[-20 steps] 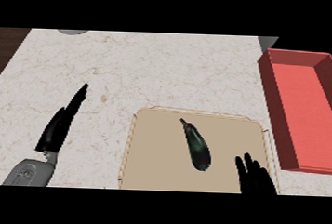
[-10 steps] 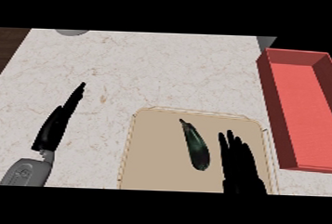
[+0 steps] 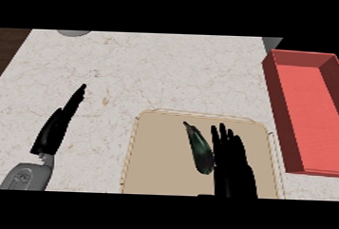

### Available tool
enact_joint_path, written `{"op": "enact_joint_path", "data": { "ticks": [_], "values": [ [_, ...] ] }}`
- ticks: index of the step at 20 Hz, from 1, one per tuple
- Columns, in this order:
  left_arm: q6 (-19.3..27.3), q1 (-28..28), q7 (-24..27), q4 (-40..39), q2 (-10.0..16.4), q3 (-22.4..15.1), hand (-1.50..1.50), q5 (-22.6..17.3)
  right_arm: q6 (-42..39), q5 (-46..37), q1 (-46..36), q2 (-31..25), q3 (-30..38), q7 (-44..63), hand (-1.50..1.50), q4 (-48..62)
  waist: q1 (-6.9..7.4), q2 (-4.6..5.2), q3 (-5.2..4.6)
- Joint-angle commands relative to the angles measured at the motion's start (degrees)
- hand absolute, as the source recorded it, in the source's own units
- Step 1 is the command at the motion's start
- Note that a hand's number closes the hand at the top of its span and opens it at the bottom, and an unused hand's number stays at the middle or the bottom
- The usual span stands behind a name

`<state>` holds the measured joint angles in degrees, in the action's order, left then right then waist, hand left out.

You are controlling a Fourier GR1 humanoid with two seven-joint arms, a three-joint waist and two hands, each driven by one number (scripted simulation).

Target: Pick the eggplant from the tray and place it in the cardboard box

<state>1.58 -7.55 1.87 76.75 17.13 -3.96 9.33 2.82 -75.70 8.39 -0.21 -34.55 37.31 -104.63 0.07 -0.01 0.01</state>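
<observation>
A dark green eggplant [image 3: 198,149] lies lengthwise on the beige tray [image 3: 157,154] at the lower middle of the counter. My right hand [image 3: 232,164] is over the tray just right of the eggplant, fingers straight and pointing away from me, close beside it. My left hand [image 3: 57,123] rests open on the counter to the left, fingers straight, well apart from the tray. The box [image 3: 306,109] at the right edge looks red, long and open-topped, with nothing inside.
A grey round object [image 3: 75,33] shows at the counter's far edge, upper left. Another grey object [image 3: 272,42] sits at the far right corner behind the box. Dark wood borders the counter at the left.
My right hand has moved forward and left over the tray, from its lower right corner to right beside the eggplant. The left hand has hardly moved.
</observation>
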Motion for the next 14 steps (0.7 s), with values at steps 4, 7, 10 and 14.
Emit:
{"op": "enact_joint_path", "data": {
  "ticks": [4,7,10,14],
  "values": [
    [-2.3,2.6,0.9,1.2,0.1,1.7,0.00,1.4,6.2,1.6,-4.5,0.2,1.3,-0.3,-1.50,12.0,0.09,0.03,0.00],
    [-1.5,-3.8,-0.7,-3.3,-3.0,2.7,0.00,2.7,1.8,1.8,-3.9,-0.5,3.7,-0.7,-1.50,7.3,-0.25,0.03,-0.01],
    [-2.5,-2.4,-1.6,-1.2,-2.8,2.8,0.00,3.5,4.9,3.5,-9.9,0.2,1.6,3.9,-1.50,12.7,-0.06,0.02,-0.01],
    [-3.5,1.9,0.0,2.3,-2.3,3.8,0.00,3.2,4.5,6.7,-10.1,0.2,4.6,-0.5,-1.50,15.7,0.12,0.00,0.00]
  ]
}}
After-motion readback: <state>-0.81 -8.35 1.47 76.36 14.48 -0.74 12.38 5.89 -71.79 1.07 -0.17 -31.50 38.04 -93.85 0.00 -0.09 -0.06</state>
